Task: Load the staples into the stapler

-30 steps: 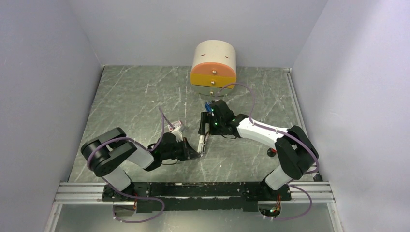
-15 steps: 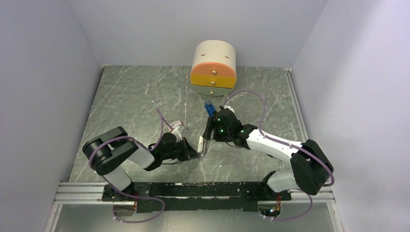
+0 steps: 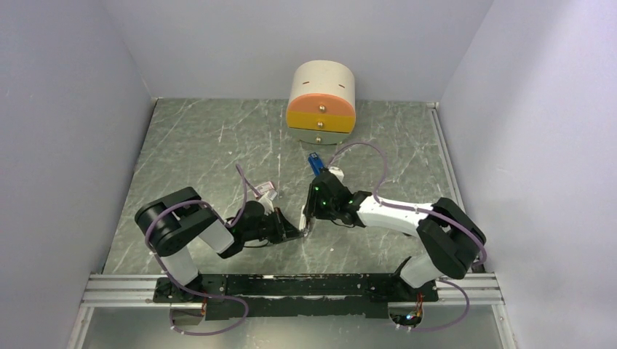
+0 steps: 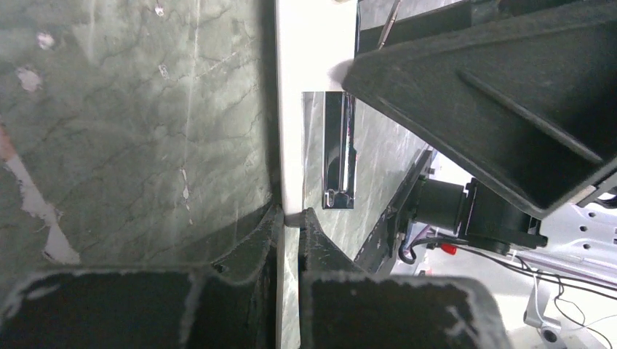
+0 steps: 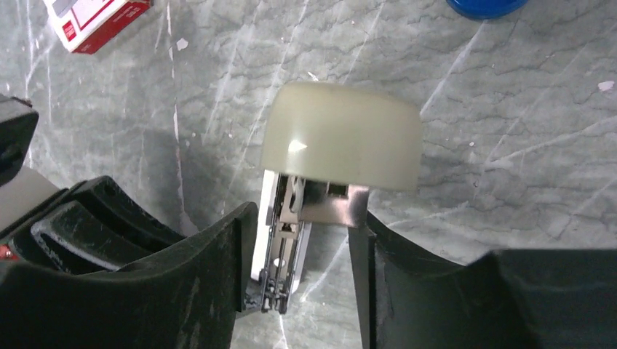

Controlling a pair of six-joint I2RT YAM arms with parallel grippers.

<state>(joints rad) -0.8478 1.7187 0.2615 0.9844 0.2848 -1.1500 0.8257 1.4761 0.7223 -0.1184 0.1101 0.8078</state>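
The stapler (image 3: 306,217) is being held between both arms near the middle of the marble-patterned table (image 3: 204,138), just in front of the arm bases. It is being gripped by the left gripper (image 4: 291,214), whose fingers are being pressed together on the thin edge of the white base (image 4: 291,109). A shiny metal track (image 4: 340,153) is being shown lying along that base in the left wrist view.

The right gripper (image 5: 302,225) is being closed around the stapler's metal body (image 5: 287,240). One finger is being held open at each side, just below the cream-coloured top (image 5: 340,134). Whether staples are lying in the track cannot be told.

A small red-and-white box (image 3: 266,190) is being left on the table just beside the left arm's wrist. A blue object (image 3: 315,163) is being left behind the right gripper. Further back, a round wooden drawer unit (image 3: 321,98) with an orange front is being kept against the rear wall.
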